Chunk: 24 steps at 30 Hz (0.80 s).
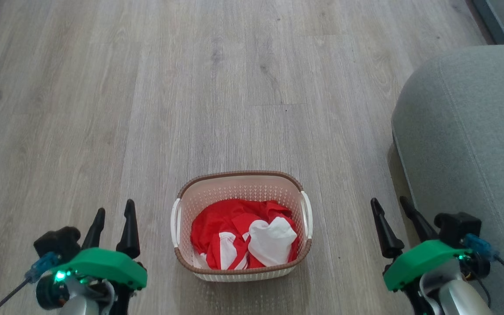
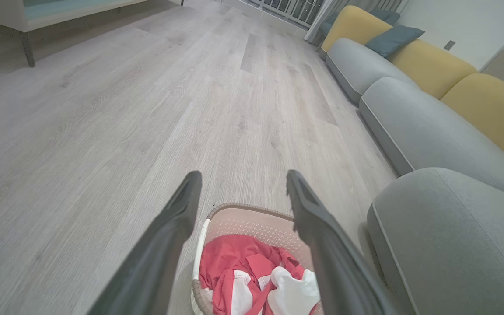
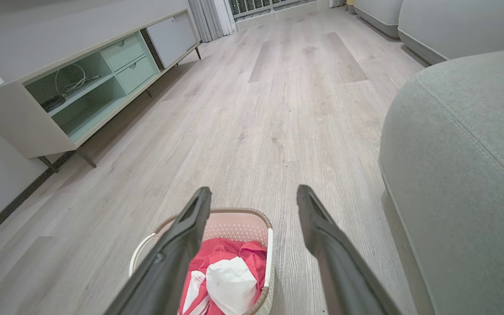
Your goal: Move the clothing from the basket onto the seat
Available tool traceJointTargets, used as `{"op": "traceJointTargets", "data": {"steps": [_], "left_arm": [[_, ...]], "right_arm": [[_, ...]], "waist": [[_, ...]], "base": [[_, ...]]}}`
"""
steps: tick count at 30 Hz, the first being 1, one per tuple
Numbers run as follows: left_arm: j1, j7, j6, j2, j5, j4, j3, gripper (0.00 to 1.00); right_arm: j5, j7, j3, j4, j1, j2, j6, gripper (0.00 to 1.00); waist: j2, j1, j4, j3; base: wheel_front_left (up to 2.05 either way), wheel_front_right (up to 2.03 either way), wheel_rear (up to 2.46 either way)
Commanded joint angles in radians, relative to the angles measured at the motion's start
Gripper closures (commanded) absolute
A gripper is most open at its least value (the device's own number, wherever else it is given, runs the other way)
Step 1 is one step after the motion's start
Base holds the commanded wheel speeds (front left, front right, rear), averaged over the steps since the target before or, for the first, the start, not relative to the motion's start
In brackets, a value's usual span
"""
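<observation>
**Finding:** the clothing [image 1: 243, 238] lies crumpled inside the basket [image 1: 239, 177], red folds with a white panel uppermost, below the brown rim. The basket stands on the floor [image 1: 234, 87] between the two arms. The seat [image 1: 475, 131] is off to the robot's right, apart from the basket. The left pincer [image 1: 115, 206] and right pincer [image 1: 388, 200] both stand spread and empty, one to either side of the basket, touching nothing.

**Risks, as judged:**
- A pinch on one loose fold may leave the rest trailing, so that it catches the rim and drags or tips the light basket.
- Long fingers driven too deep could jam in the perforated wall.
- A carry that stops short, or a release on the seat's rounded corner, would likely let the garment slide to the floor.
</observation>
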<state>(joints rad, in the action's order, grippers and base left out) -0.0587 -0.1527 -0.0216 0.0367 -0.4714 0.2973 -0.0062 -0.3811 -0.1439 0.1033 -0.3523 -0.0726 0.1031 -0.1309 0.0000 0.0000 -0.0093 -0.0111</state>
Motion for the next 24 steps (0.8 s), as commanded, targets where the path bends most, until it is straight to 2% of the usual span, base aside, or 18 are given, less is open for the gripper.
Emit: {"op": "traceJointTargets", "data": {"steps": [1,24], "left_arm": [[-0.049,-0.014,0.006,0.011,0.038,-0.037,0.021,0.0],[-0.051,-0.085,0.022,0.013,0.317,-0.009,0.016,0.0]], "right_arm": [[0.036,-0.022,0.02,0.028,-0.055,0.016,0.0,0.0],[0.304,-0.093,0.014,0.02,-0.071,0.015,0.0,0.0]], "waist": [[0.0,0.0,-0.001,0.0],[0.0,0.0,0.001,0.001]], "base": [[0.0,0.0,0.0],[0.0,0.0,0.0]]}}
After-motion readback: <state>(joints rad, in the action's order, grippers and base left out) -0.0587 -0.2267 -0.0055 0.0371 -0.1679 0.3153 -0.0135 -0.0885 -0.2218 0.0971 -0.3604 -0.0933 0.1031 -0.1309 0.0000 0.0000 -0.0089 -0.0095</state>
